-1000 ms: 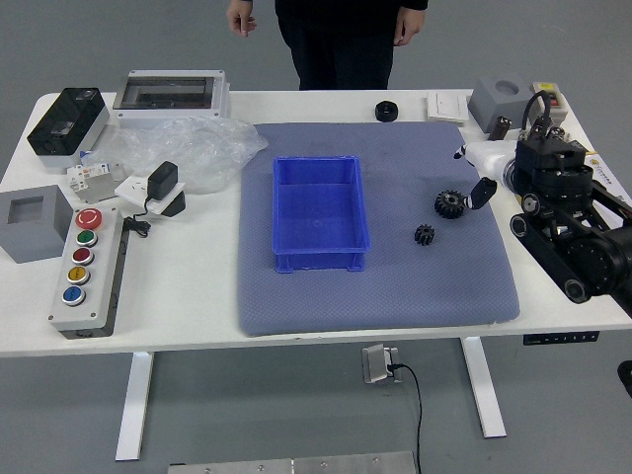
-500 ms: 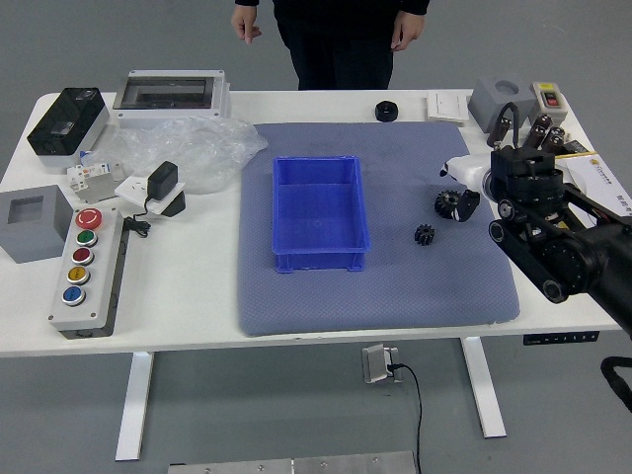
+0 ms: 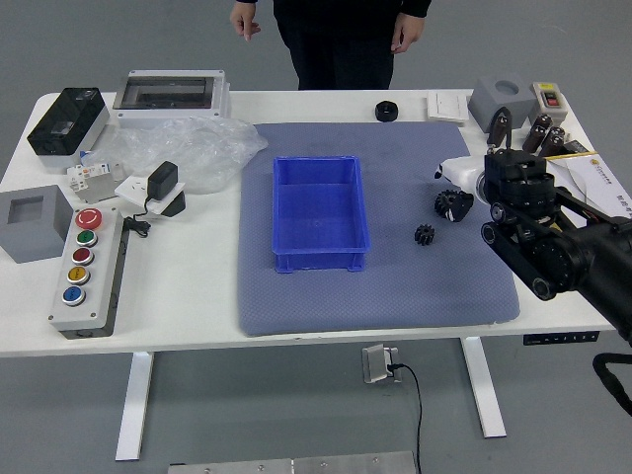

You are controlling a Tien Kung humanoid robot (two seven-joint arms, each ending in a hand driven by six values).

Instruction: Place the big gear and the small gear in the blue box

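A: Right hand, quick: where?
B: The robot's black-and-white right hand (image 3: pixel 458 188) is over the right part of the blue-grey mat (image 3: pixel 380 301), reaching in from the right, right at the big black toothed gear (image 3: pixel 451 205). It overlaps that gear's right side in view.
A: Grasped or not?
B: Can't tell. Contact's unclear too.
A: Small one?
B: Small black toothed gear (image 3: pixel 425 234), on the mat, nearer the table's (image 3: pixel 188 311) near edge than the big gear and a bit left of it. Apart from the hand.
A: Box?
B: Blue rectangular plastic box (image 3: pixel 321 265), on the mat, left of both gears. Both are outside it.
A: Person?
B: Far side, dark clothes. Both hands hang down: one hand (image 3: pixel 245 20) on the left, the other hand (image 3: pixel 406 31) on the right, both beyond the table.
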